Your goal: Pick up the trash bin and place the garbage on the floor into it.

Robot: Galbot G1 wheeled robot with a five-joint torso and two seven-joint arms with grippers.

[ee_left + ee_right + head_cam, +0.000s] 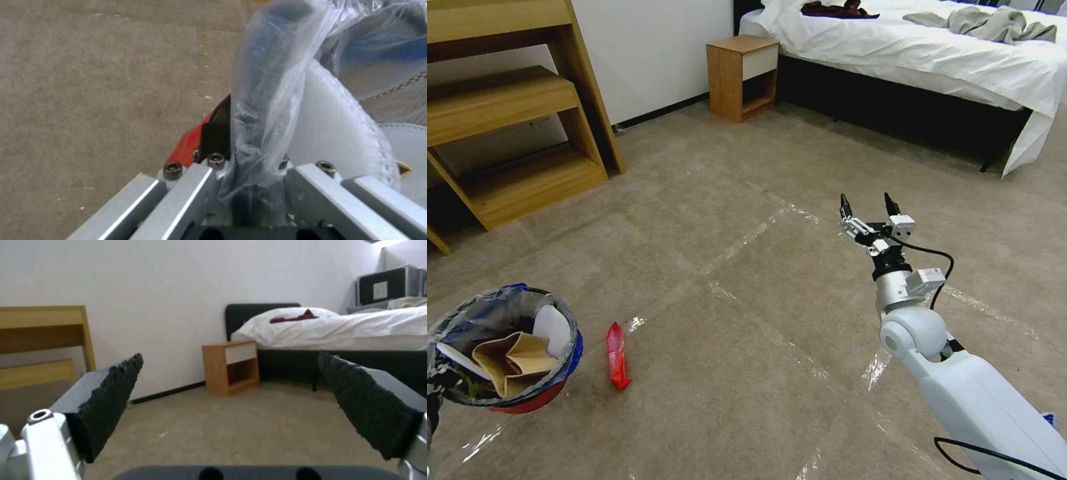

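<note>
The trash bin (pixel 564 360), red base and blue band under a crinkled grey liner, hangs at the lower left of the head view. It holds a tan paper bag (pixel 514 363) and a white slipper (pixel 552 327). My left gripper (pixel 249 140) is shut on the bin's bag-wrapped rim (pixel 271 76), with the slipper (pixel 338 133) just inside. On the floor (pixel 747 347) beside the bin lies a piece of garbage, a red wrapper (pixel 617 357). My right gripper (pixel 867 203) hovers open and empty over the carpet, well to the right of the wrapper; its dark pads (pixel 111 396) stand wide apart.
A wooden stepped shelf unit (pixel 507 133) stands at the back left. A small wooden nightstand (pixel 744 77) and a bed (pixel 927 60) with white sheets line the far wall. Shiny tape strips (pixel 747 237) cross the carpet.
</note>
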